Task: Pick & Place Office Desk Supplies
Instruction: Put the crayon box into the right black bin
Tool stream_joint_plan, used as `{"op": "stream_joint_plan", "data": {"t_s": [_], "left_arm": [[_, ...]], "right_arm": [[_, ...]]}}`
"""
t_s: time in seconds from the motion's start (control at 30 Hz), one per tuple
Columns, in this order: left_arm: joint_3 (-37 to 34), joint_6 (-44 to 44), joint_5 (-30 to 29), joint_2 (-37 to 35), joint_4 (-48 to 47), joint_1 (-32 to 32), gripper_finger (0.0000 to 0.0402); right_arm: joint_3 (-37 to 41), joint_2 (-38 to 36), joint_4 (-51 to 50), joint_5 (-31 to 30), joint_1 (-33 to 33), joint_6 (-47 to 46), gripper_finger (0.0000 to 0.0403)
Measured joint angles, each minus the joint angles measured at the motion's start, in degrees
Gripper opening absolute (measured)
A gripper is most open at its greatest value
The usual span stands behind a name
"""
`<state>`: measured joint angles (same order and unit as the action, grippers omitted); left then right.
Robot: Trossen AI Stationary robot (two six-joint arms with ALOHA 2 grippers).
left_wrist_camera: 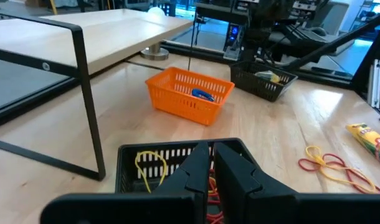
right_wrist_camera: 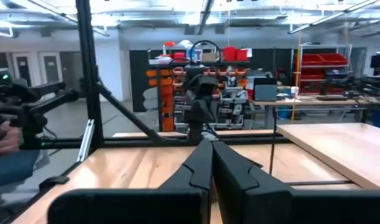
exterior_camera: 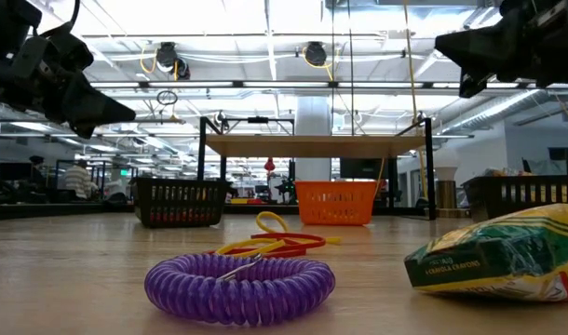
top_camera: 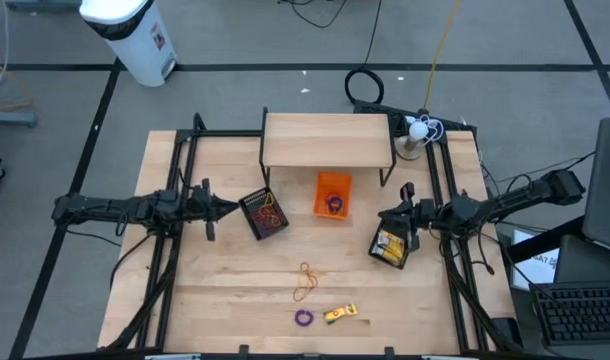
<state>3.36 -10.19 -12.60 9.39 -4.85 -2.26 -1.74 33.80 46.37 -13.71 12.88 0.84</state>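
1. High view: a pale wooden desk (top_camera: 215, 290) seen from straight above, with a small wooden shelf on thin black legs (top_camera: 327, 140) at its far edge. In front of the shelf sit three containers, probably sorting bins: a black mesh basket (top_camera: 264, 213) holding yellow and red bands, an orange mesh basket (top_camera: 333, 194) holding a purple ring, and a second black basket (top_camera: 391, 245) holding a yellow pack. The left gripper (top_camera: 227, 207) hovers just beside the first black basket. The right gripper (top_camera: 397, 216) hangs over the second one. Loose supplies wait near the front edge: thin orange-red rubber bands (top_camera: 306, 283), a purple coil ring (top_camera: 303, 318) and a yellow pack (top_camera: 340, 314).

2. Low view: the ribbed purple coil lies flat in front, with the springy looped bands behind it and the glossy crumpled crayon pack to one side. Both arms hang high above the desk.

3. Left wrist view: the left jaws are clenched and empty, directly above the black basket's slotted wall.

4. Right wrist view: the right jaws are clenched on nothing visible, pointing level across the desk.
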Motion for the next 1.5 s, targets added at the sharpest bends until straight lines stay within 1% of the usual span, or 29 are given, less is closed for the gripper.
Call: {"op": "stream_joint_plan", "data": {"t_s": [0.1,0.17,0.27,0.53,0.63,0.77,0.93,1.1,1.3,1.5], "left_arm": [[0.00,0.48,0.04,-0.01,-0.01,0.00,0.0024],[0.00,1.37,0.06,-0.09,0.08,-0.02,0.0024],[0.00,2.94,0.05,-0.95,0.50,-0.02,0.0024],[0.00,4.14,0.06,-6.33,-0.01,-0.07,0.0024],[0.00,4.08,0.54,-6.84,-0.14,-0.07,0.0024],[0.00,4.05,1.06,-6.80,-0.26,-0.04,0.0024],[0.02,4.03,1.86,-6.80,-0.40,-0.04,0.0024],[0.02,3.99,2.10,-6.80,-0.46,-0.02,0.0024],[0.02,3.92,2.08,-6.80,-0.49,-0.02,0.0024],[0.02,3.42,2.14,-6.80,-0.53,-0.02,0.0024]], "right_arm": [[0.03,-1.34,1.20,-3.00,-0.01,0.37,0.0001],[0.04,-3.60,1.33,-3.62,-0.01,0.98,0.0000],[0.04,-7.81,-1.39,-4.03,0.00,1.33,0.0000],[0.09,-22.09,-14.93,-4.03,-0.02,1.38,0.0000],[0.11,-26.98,-20.81,-4.03,0.00,0.64,0.0000],[0.13,-31.29,-27.95,-4.12,-0.01,-1.08,0.0000],[0.13,-33.57,-31.39,-4.31,-0.01,-2.10,0.0000],[0.13,-33.59,-33.19,-4.27,-0.02,-2.33,0.0000],[0.13,-33.57,-37.86,-4.24,-0.02,-5.21,0.0000],[0.13,-33.55,-38.52,-4.24,-0.02,-5.73,0.0000]]}}
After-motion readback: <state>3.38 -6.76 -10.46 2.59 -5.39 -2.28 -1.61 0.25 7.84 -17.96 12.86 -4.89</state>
